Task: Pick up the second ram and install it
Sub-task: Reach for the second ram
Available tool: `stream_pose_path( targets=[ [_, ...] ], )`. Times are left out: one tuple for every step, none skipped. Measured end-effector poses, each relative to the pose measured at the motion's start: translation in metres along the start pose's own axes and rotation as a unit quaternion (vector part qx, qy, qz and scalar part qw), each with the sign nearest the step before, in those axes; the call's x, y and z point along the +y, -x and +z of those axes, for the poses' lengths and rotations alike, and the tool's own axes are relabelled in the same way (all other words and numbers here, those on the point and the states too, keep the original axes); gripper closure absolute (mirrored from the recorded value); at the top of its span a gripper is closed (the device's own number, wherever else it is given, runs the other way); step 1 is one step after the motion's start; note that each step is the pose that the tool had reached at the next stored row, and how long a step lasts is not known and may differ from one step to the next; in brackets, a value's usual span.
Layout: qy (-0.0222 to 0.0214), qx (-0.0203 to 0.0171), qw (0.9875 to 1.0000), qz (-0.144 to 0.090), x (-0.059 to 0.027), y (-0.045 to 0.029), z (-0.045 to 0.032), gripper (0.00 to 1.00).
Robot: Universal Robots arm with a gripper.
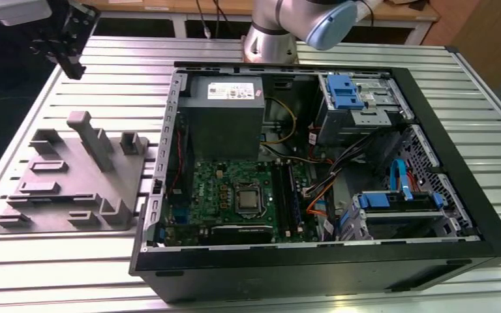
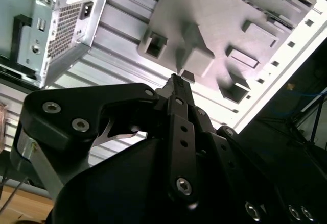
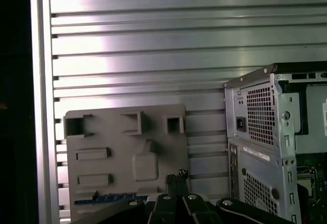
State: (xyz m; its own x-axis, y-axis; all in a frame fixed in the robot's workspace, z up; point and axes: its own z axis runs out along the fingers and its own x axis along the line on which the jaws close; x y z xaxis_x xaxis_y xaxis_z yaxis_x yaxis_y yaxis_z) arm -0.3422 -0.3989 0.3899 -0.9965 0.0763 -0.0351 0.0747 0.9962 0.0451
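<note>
The second ram [image 3: 102,200]: a blue strip lying along one edge of the grey tray [image 3: 153,117], below my gripper [image 3: 179,174] and well below its tips, apart from them. My fingers are pressed together, holding nothing. Open computer case [image 3: 265,132] just beside the tray.

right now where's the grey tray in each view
exterior view: grey tray on the slatted table, at the exterior view's left of the computer case.
second wrist view: beyond the gripper, beside the case, tray.
first wrist view: beyond the gripper, beside the case, tray.
shared landmark: the computer case.
</note>
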Motion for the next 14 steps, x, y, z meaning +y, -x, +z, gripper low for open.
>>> stream_pose_path(
  targets=[
    [0.0001,-0.0001,1.0000,0.000,-0.0003,-0.0034,0.0001,0.93],
    [0.0001,-0.0001,1.0000,0.000,-0.0005,-0.0065,0.0003,0.93],
    [0.0001,-0.0001,1.0000,0.000,-0.0008,-0.0096,0.0004,0.93],
    [0.0001,-0.0001,1.0000,0.000,-0.0010,-0.0126,0.0006,0.93],
    [0.0001,-0.0001,1.0000,0.000,-0.0013,-0.0155,0.0009,0.93],
    [0.0000,-0.0001,1.0000,0.000,-0.0015,-0.0183,0.0011,0.93],
    [0.0001,-0.0001,1.0000,0.000,-0.0018,-0.0208,0.0015,0.93],
    [0.0001,-0.0001,1.0000,0.000,-0.0021,-0.0234,0.0020,0.93],
    [0.0000,-0.0001,1.0000,0.000,-0.0024,-0.0255,0.0026,0.93],
    [0.0001,-0.0001,1.0000,0.000,-0.0028,-0.0275,0.0032,0.93],
    [0.0001,-0.0001,1.0000,0.000,-0.0032,-0.0294,0.0038,0.93],
    [0.0001,-0.0001,1.0000,0.000,-0.0037,-0.0314,0.0045,0.93],
    [0.0001,0.0000,1.0000,0.000,-0.0042,-0.0332,0.0052,0.93],
    [0.0001,-0.0001,1.0000,0.000,-0.0048,-0.0351,0.0059,0.93]
  ],
)
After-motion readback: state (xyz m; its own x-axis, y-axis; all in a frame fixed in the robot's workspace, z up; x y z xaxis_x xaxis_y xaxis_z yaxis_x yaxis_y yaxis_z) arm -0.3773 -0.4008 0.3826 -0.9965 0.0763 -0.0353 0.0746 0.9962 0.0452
